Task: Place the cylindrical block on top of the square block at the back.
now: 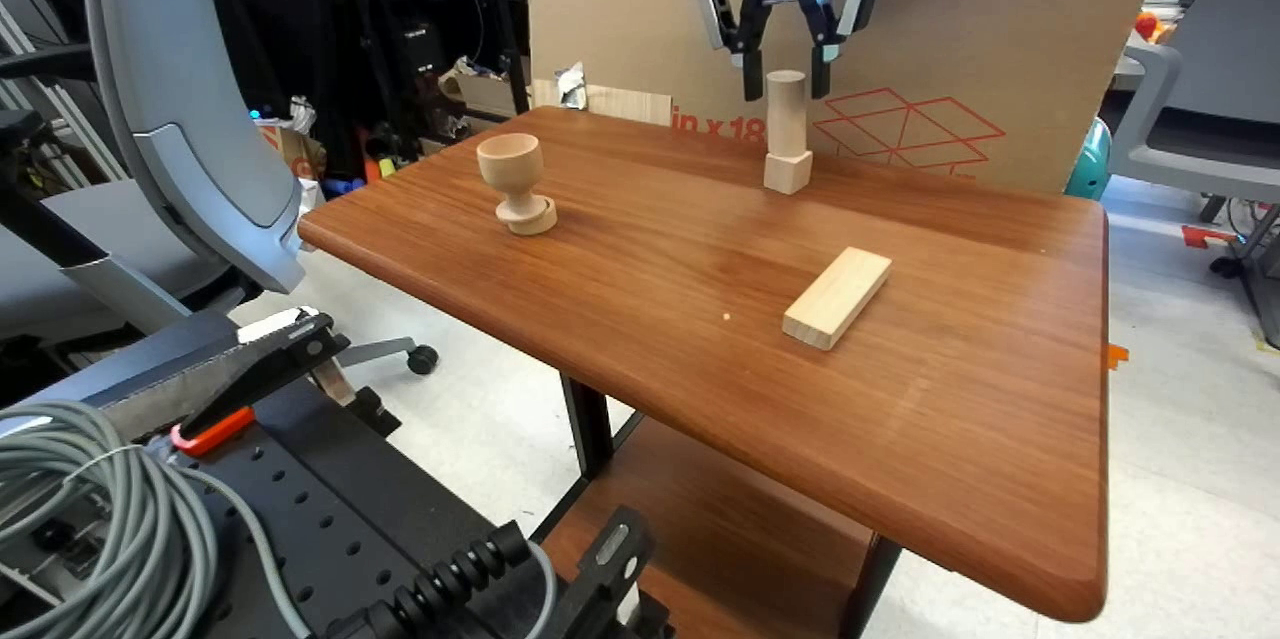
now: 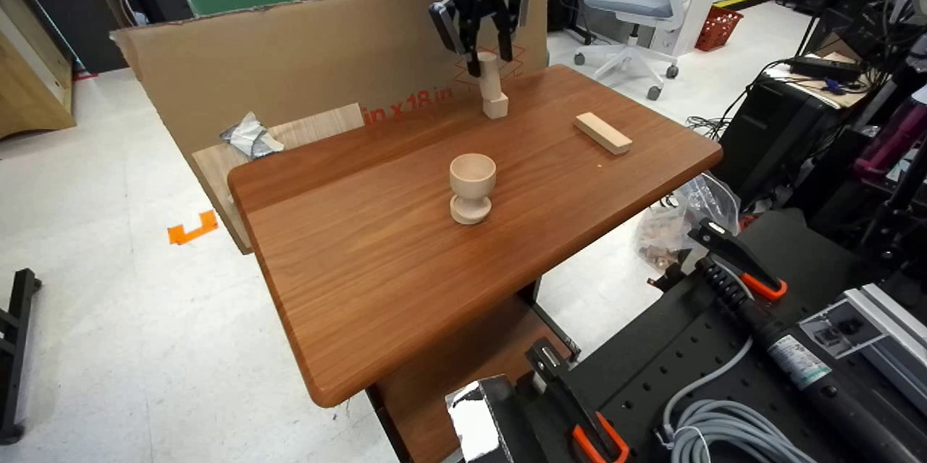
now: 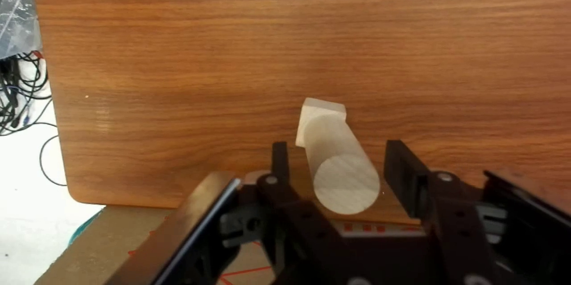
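The cylindrical block point(image 1: 787, 124) is a tall, light-wood cylinder standing upright on the square block point(image 1: 787, 174), a small cube near the table's back edge. Both also show in an exterior view, the cylindrical block point(image 2: 490, 79) above the square block point(image 2: 495, 106). In the wrist view, the cylindrical block point(image 3: 346, 184) covers part of the square block point(image 3: 322, 107). My gripper point(image 1: 787, 86) is open, with one finger on each side of the cylinder's top. In the wrist view a gap shows between the cylinder and each fingertip of the gripper point(image 3: 339, 160).
A flat rectangular wooden block point(image 1: 838, 299) lies on the table point(image 1: 650, 269). A wooden cup point(image 1: 511, 164) stands on a round base, also seen in an exterior view point(image 2: 472, 177). A cardboard sheet point(image 2: 326, 50) stands upright behind the table's back edge.
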Robot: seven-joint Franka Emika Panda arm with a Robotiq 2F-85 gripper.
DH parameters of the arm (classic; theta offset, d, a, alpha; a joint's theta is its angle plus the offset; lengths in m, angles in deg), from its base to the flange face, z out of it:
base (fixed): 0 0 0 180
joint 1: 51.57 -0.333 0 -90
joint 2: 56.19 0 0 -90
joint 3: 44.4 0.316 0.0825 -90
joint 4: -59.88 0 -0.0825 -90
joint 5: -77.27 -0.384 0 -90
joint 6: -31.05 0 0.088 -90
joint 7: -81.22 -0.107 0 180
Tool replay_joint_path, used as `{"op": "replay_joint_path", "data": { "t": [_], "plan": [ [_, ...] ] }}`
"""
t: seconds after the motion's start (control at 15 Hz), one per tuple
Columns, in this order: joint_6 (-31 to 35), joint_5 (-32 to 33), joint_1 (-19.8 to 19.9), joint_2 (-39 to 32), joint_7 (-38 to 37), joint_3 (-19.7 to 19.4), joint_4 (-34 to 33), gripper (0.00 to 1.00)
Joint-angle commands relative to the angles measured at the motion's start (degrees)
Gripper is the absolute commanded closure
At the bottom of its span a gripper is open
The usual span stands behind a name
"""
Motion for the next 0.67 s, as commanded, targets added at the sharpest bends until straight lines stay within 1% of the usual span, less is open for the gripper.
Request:
{"op": "replay_joint_path", "data": {
  "t": [0.0, 0.07, 0.13, 0.2, 0.4, 0.47, 0.6],
  "plan": [
    [-2.4, -1.2, -0.7, 0.3, -0.3, -0.2, -1.4, 0.10],
    [-2.4, -1.5, -0.7, 1.0, -0.2, 0.0, -0.8, 0.03],
    [-1.9, -2.1, -0.3, 2.6, 0.3, 0.5, 0.9, 0.00],
    [-1.6, -2.8, -0.1, 3.7, 0.9, 0.9, 2.0, 0.00],
    [0.5, -5.1, 1.1, 10.9, 2.6, 1.7, 9.6, 0.00],
    [-1.3, -7.0, 2.1, 13.3, 3.7, 2.0, 11.4, 0.00],
    [-1.9, -10.1, 3.4, 17.7, 4.2, 1.6, 15.0, 0.00]
  ]
}}
